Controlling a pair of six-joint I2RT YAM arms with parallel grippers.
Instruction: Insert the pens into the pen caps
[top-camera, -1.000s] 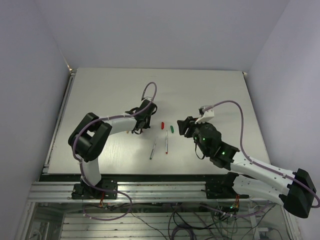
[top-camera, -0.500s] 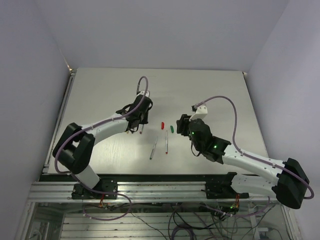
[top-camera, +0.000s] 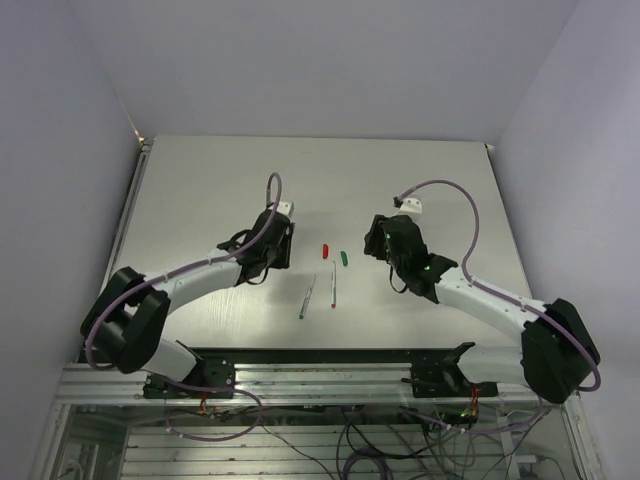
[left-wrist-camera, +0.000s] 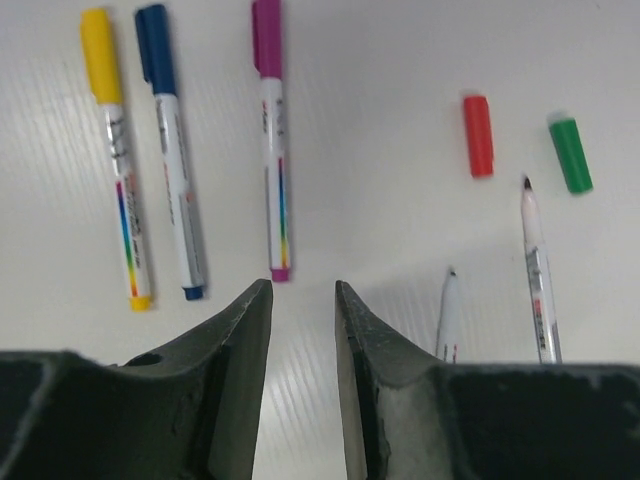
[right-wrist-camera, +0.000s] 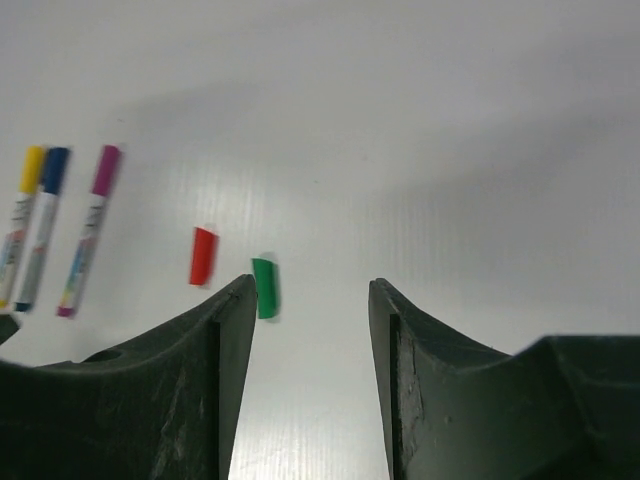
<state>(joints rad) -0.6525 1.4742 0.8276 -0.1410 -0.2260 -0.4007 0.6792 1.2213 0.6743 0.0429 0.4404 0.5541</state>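
Observation:
Three pens lie capped side by side: yellow (left-wrist-camera: 115, 155), blue (left-wrist-camera: 168, 150) and purple (left-wrist-camera: 270, 140). Two uncapped silver pens (top-camera: 306, 297) (top-camera: 333, 283) lie near the table's middle; they also show in the left wrist view (left-wrist-camera: 447, 315) (left-wrist-camera: 535, 270). A loose red cap (top-camera: 325, 250) and a loose green cap (top-camera: 344, 257) lie just beyond them. My left gripper (top-camera: 270, 250) is open and empty, above the table just short of the purple pen's end. My right gripper (top-camera: 378, 240) is open and empty, with the green cap (right-wrist-camera: 265, 288) beside its left finger.
The white table (top-camera: 430, 190) carries nothing else. Purple cables loop off both wrists. In the top view the left arm hides the three capped pens. A metal rail (top-camera: 320, 370) runs along the near edge.
The left gripper has risen and the right gripper has come down lower over the table. The left gripper has moved left and slightly nearer, the right gripper slightly right and farther back. Pens and caps have not moved.

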